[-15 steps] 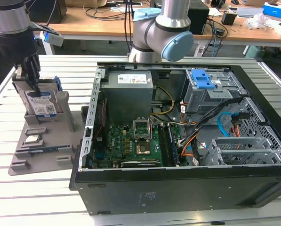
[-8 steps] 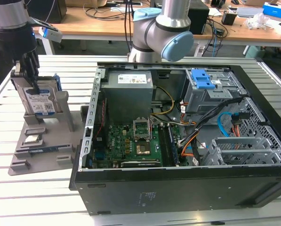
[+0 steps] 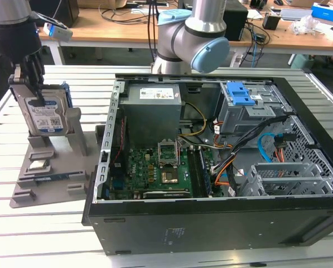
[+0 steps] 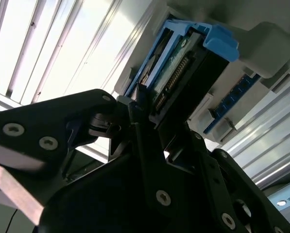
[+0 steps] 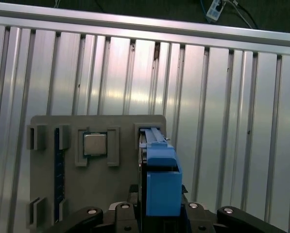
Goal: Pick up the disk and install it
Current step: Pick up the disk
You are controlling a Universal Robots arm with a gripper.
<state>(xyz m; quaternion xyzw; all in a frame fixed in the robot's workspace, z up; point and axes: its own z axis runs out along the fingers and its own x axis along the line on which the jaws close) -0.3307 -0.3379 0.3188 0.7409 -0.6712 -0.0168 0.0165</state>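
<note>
The disk point(image 3: 43, 116) is standing on edge in a grey stand point(image 3: 71, 134). The hand point(image 3: 35, 89) is hanging over it from above and gripping its upper edge, with one finger point(image 3: 39, 95) lying across the labelled face.

The exterior view is showing that white-and-blue label, though its print is too small to read. Both wrist views are showing instead the bright blue bracket point(image 5: 160, 187) wrapping the disk's edge. The second wrist view is also showing a row of connector contacts point(image 4: 176, 73) on the disk's end. The disk's lower part is sitting hidden in the stand's slot.

Below and just beside the hand, on the stand's base, a small square silver chip point(image 5: 95, 144) is lying in its own recess. A thin blue strip point(image 5: 57, 170) is lying further out.

The stand is resting on the slatted metal table point(image 5: 222, 97). Well away from the hand, at the exterior view's right, an open computer case point(image 3: 211, 229) is lying on its side. Tangled cables point(image 3: 250, 151) are covering part of its inside.
</note>
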